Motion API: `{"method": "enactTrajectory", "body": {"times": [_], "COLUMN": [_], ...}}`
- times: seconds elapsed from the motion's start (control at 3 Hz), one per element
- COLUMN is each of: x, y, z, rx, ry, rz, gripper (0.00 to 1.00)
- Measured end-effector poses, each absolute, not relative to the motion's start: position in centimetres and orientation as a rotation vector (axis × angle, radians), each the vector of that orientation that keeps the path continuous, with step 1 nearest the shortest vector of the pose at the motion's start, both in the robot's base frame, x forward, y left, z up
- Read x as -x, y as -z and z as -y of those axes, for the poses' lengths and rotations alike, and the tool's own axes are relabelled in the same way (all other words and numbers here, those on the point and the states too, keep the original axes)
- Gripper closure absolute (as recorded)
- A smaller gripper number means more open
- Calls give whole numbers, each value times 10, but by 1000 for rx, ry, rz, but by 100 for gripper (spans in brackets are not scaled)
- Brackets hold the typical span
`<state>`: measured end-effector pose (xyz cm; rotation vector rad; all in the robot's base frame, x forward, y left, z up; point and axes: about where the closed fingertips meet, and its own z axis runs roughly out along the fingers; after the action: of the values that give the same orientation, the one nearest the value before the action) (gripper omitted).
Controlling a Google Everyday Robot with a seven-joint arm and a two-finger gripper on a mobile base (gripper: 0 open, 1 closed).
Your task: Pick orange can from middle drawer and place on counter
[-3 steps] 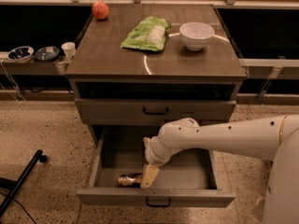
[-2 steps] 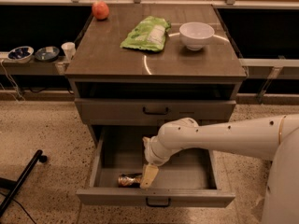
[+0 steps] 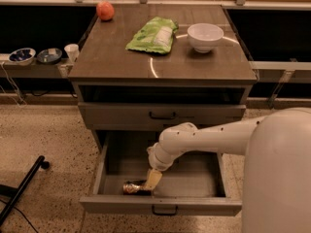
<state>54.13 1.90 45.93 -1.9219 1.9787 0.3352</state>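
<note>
The orange can (image 3: 134, 188) lies on its side on the floor of the open middle drawer (image 3: 194, 178), near its front wall, left of centre. My white arm reaches down into the drawer from the right. My gripper (image 3: 152, 180) hangs with its pale fingers pointing down at the can's right end, touching or almost touching it. The counter (image 3: 121, 57) is the dark cabinet top above, with a pale curved ring mark.
On the counter lie a green bag (image 3: 154, 34), a white bowl (image 3: 205, 37) and a red-orange fruit (image 3: 105, 10) at the back left. A shut drawer front (image 3: 163, 114) sits above the open drawer. Small bowls and a cup (image 3: 72, 51) stand on a left shelf. A black bar (image 3: 22, 188) lies on the floor.
</note>
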Motion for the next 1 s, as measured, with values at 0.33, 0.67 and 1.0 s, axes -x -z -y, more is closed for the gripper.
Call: {"method": "enactTrajectory", "body": {"times": [0.33, 0.67, 1.0], "x": [-543, -535, -533], "y": [-432, -409, -408], "z": [-25, -32, -33], "rx": [1942, 2013, 2025], "ry": [-329, -290, -286], "rz": [-1966, -1943, -1940], "gripper": [39, 48, 46]}}
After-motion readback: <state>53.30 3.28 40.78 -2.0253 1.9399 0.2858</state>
